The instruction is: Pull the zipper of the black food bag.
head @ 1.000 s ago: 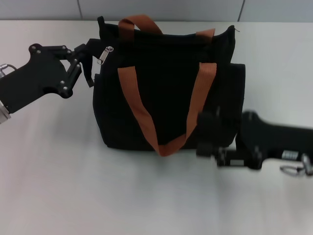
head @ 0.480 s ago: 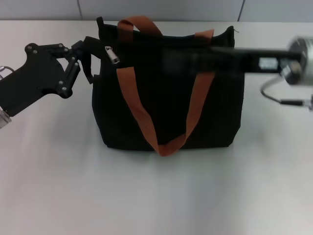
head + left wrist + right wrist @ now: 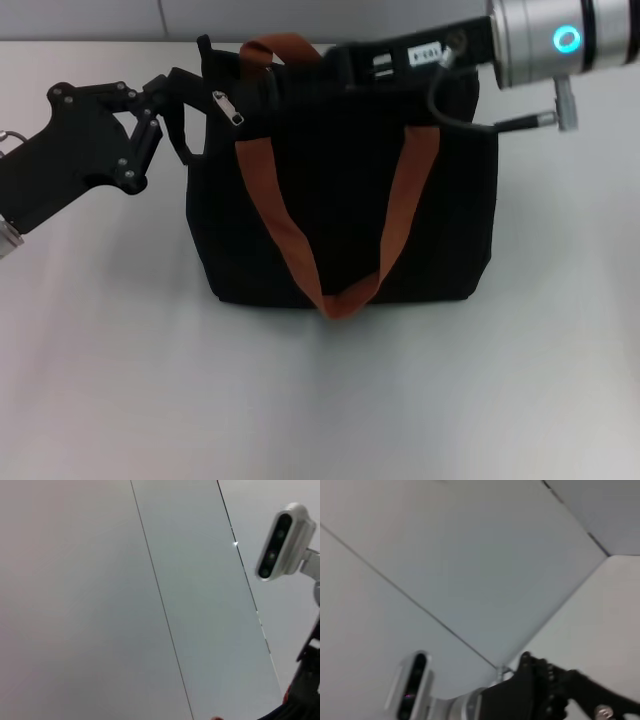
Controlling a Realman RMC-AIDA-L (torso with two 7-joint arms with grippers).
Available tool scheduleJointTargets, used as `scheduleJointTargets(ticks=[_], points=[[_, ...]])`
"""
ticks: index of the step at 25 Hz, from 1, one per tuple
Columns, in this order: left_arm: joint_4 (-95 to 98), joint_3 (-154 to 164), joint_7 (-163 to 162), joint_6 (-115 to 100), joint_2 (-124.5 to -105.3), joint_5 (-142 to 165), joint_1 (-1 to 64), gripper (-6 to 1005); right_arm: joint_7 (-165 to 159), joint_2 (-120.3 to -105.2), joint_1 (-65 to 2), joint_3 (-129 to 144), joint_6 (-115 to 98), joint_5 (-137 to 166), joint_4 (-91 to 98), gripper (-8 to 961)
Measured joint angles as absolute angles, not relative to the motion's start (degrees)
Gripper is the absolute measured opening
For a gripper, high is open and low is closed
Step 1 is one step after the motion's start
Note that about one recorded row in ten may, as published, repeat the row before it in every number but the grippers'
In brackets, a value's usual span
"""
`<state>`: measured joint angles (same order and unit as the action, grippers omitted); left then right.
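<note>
The black food bag (image 3: 345, 215) stands upright in the middle of the table, its two orange-brown straps (image 3: 283, 228) hanging down its front. The zipper (image 3: 228, 107), a small silver pull, hangs at the bag's top left corner. My left gripper (image 3: 172, 92) is at that corner, shut on a black fabric tab of the bag. My right gripper (image 3: 278, 74) reaches in from the upper right along the bag's top edge. Its tip ends just right of the zipper, dark against the dark fabric. The left wrist view shows a sliver of the bag at its bottom edge.
The bag rests on a white table (image 3: 320, 400) with a grey panelled wall behind it. The left wrist view shows wall panels and a white camera head (image 3: 282, 540). In the right wrist view are wall, a camera head (image 3: 412, 690) and a black arm part (image 3: 555, 692).
My right arm has swung from the table in front of the bag's right side up and across to the bag's top edge. The zipper pull has shifted slightly right. The left gripper has held its place.
</note>
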<state>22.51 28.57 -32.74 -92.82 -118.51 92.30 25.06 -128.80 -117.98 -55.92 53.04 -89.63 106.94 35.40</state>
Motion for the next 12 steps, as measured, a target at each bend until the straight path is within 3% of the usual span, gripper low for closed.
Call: scheduleJointTargets(ticks=[12], points=[[22.0,29.0,-33.1,-93.2,-118.49,92.3,24.8,19,-133.3,-118.26,-59.5,54.5,-85.9,111.4,34.9,776]])
